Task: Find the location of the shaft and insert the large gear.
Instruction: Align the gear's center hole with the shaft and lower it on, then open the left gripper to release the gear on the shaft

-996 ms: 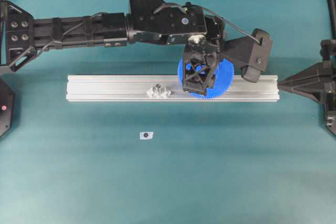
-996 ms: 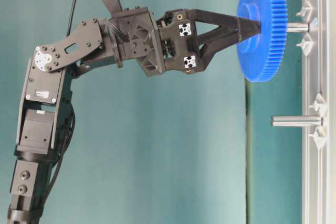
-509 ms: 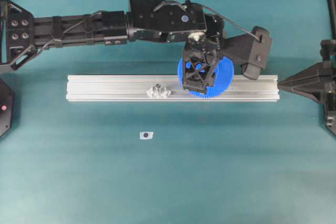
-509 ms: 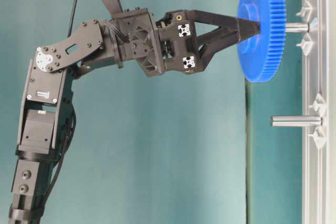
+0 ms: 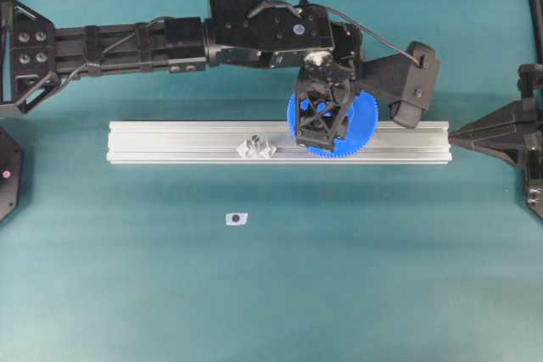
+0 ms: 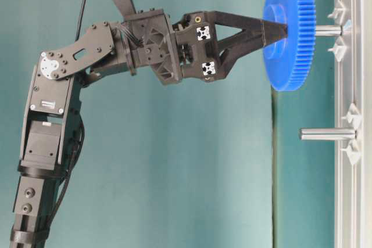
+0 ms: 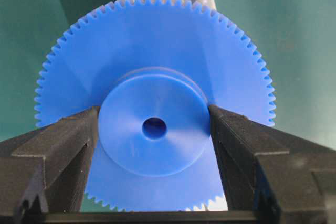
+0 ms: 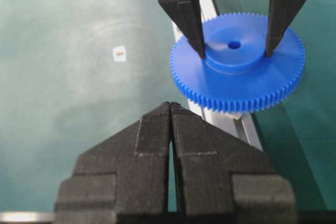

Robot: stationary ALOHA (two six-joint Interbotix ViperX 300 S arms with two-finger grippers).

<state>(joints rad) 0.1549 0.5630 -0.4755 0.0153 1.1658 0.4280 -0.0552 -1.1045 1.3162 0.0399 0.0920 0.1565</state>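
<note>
Large gear (image 7: 157, 93) — bright blue, fine-toothed rim, raised hub, small centre hole

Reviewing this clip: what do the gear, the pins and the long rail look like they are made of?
The gear looks like moulded plastic: uniform bright blue, matte with a soft sheen. The two pins, one behind the gear and a free one, look like polished metal: silvery with bright highlights. The rail is probably extruded aluminium: pale grey, satin, with lengthwise grooves.

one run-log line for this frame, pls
left gripper: shut on large gear hub | gear over short pin, not seated | shaft: bare | right gripper: shut, empty
</note>
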